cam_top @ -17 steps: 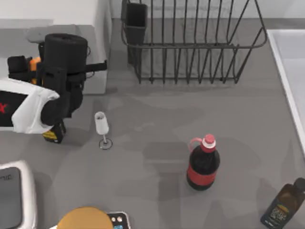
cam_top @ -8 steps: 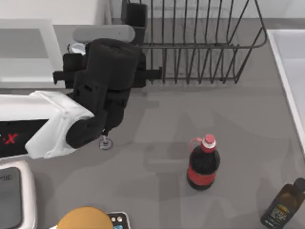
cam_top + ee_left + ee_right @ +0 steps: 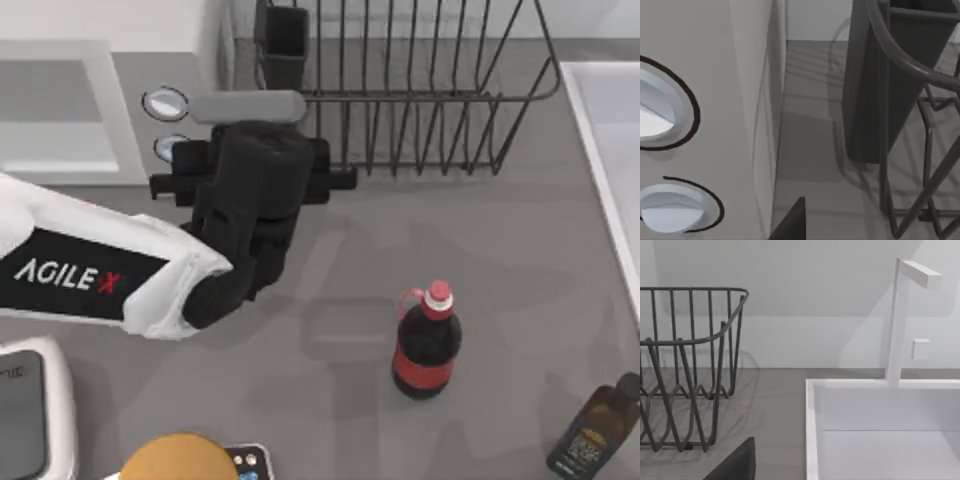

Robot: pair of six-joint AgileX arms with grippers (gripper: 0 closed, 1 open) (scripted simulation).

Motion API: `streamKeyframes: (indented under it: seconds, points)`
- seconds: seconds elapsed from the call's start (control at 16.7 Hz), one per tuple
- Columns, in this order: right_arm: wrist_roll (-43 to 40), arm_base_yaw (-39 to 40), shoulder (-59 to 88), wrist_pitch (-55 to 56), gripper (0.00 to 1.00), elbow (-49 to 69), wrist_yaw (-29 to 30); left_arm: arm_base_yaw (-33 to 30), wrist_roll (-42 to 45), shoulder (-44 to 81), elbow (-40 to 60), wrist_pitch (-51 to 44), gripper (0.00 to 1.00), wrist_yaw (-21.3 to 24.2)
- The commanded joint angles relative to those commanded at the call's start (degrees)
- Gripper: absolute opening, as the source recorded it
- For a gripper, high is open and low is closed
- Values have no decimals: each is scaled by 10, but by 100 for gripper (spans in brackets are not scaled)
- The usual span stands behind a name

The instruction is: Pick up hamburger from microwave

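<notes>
The light-grey microwave (image 3: pixel 60 110) stands at the back left, its two round silvery-blue knobs (image 3: pixel 165 103) facing forward on the front panel. My left arm reaches in from the left, and its black wrist (image 3: pixel 255 185) hangs over the microwave's right front corner, beside the knobs. The left wrist view looks closely along the microwave's panel (image 3: pixel 725 75) and the knobs (image 3: pixel 657 112), with a dark edge of my left gripper (image 3: pixel 790 225) low in the picture. The hamburger is hidden. A dark edge of my right gripper (image 3: pixel 735 464) appears in the right wrist view, near the sink.
A black wire rack (image 3: pixel 400 90) stands right of the microwave. A red-labelled cola bottle (image 3: pixel 425 345) stands mid-table and a dark bottle (image 3: pixel 595 430) at the front right. A white sink (image 3: pixel 605 150) lines the right edge. A tan dome (image 3: pixel 180 462) and a white appliance (image 3: pixel 30 420) sit front left.
My left arm has swung from the microwave's left side across to its knob panel on the right. It now covers the small glass that stood in front of the microwave.
</notes>
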Motion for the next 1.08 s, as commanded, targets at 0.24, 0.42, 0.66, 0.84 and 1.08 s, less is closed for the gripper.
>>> streamKeyframes:
  seconds: [0.24, 0.42, 0.66, 0.84, 1.08]
  points:
    - [0, 0, 0, 0, 100, 0, 0, -8, 1, 85, -24, 117, 0, 5]
    - [0, 0, 0, 0, 100, 0, 0, -14, 1, 122, -60, 186, 0, 0]
    - [0, 0, 0, 0, 100, 0, 0, -19, -1, 133, -90, 222, 0, -4]
    - [0, 0, 0, 0, 100, 0, 0, -19, -1, 133, -90, 222, 0, -4]
    - [0, 0, 0, 0, 100, 0, 0, -19, -1, 133, -90, 222, 30, -4]
